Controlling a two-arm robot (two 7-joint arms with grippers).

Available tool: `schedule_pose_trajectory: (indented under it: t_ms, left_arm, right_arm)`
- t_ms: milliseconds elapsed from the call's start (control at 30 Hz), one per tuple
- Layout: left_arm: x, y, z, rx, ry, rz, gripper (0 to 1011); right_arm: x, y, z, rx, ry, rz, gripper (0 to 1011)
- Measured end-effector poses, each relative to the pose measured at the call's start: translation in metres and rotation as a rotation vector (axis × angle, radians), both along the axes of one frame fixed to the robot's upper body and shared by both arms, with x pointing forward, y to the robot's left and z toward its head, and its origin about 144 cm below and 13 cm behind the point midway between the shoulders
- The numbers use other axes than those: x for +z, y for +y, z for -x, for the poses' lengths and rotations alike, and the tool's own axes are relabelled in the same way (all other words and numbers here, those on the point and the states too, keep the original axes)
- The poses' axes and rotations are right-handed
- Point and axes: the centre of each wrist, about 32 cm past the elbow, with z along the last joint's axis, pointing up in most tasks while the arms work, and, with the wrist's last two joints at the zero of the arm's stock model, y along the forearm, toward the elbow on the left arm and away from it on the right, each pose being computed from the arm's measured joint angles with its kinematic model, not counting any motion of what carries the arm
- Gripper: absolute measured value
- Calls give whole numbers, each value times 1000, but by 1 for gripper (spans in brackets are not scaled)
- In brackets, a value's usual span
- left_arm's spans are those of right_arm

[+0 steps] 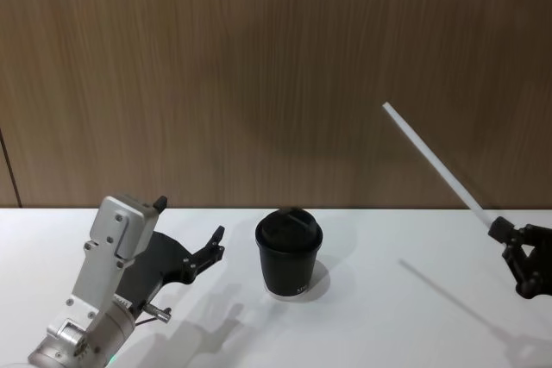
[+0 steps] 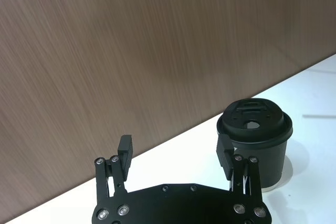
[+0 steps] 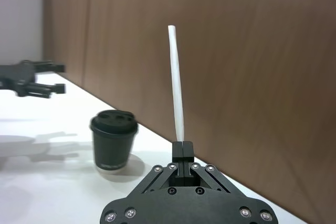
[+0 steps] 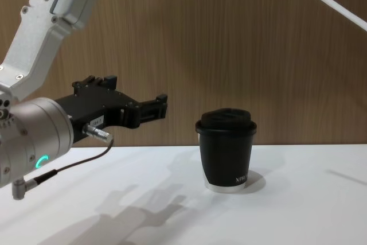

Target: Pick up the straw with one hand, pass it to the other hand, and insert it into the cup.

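Lower end of the straw (image 1: 435,164) hidden in the grip
Right gripper (image 1: 499,229), cut off at the head view's edge, pinches the thin white straw aloft, right of the cup (image 1: 290,260); left gripper (image 1: 190,217) gapes beside the cup.

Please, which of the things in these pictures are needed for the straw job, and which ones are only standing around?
Part of the job:
- straw, held in the shut right gripper
- cup, lid on, standing on the table
- left gripper, open, near the cup, not touching

Just there:
- table
- wooden wall behind
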Motion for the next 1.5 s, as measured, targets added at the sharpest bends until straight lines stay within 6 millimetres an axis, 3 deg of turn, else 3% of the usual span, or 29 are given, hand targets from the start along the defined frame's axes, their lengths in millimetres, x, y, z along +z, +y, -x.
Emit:
schedule_pose_trajectory:
  t_ms: [667, 1500]
  left_arm:
    - [0, 0, 0, 0, 0, 0, 1003]
    - [0, 0, 0, -1, 0, 0, 1003]
  right_arm:
    - [10, 21, -16, 235, -30, -6, 0]
    - [11, 36, -18, 288, -39, -49, 0]
